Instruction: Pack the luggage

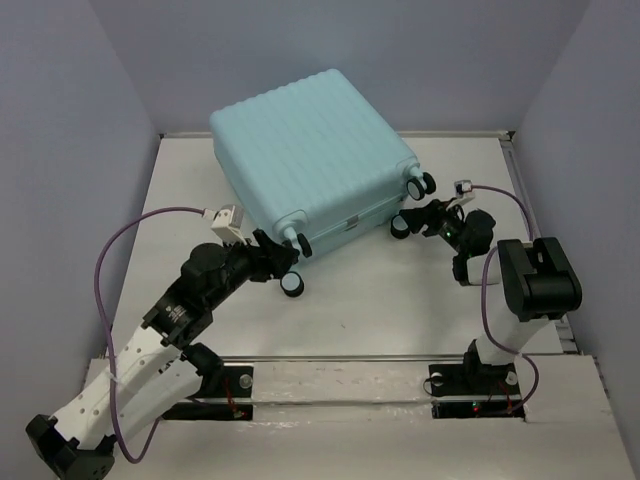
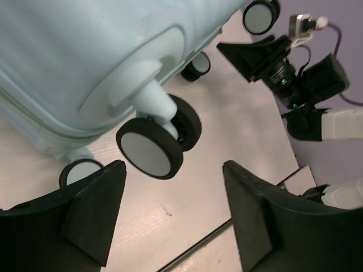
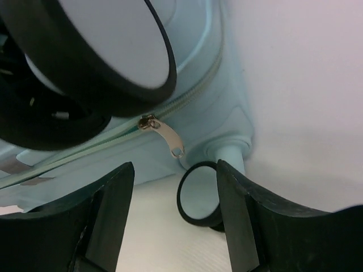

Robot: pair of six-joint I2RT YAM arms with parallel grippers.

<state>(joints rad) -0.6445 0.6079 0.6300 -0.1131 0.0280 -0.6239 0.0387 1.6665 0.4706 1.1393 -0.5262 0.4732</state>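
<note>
Top external view shows us the left gripper (image 1: 275, 262), jaws spread and empty, just beside a near wheel (image 1: 291, 284) of the suitcase (image 1: 310, 150), which lies shut and flat at the far middle of the table (image 1: 380, 300). On the right, the right gripper (image 1: 425, 215) is likewise spread and empty, facing the zipper pull (image 3: 164, 136). We judge the packing nearly done, with perhaps some zipping left.

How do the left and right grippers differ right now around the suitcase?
The left gripper sits at the luggage's left-hand caster; the right gripper sits by the right-hand casters. The left gripper's camera faces that caster, just ahead of its fingers; the right gripper's faces the zipper pull. Both are open, holding nothing.
</note>
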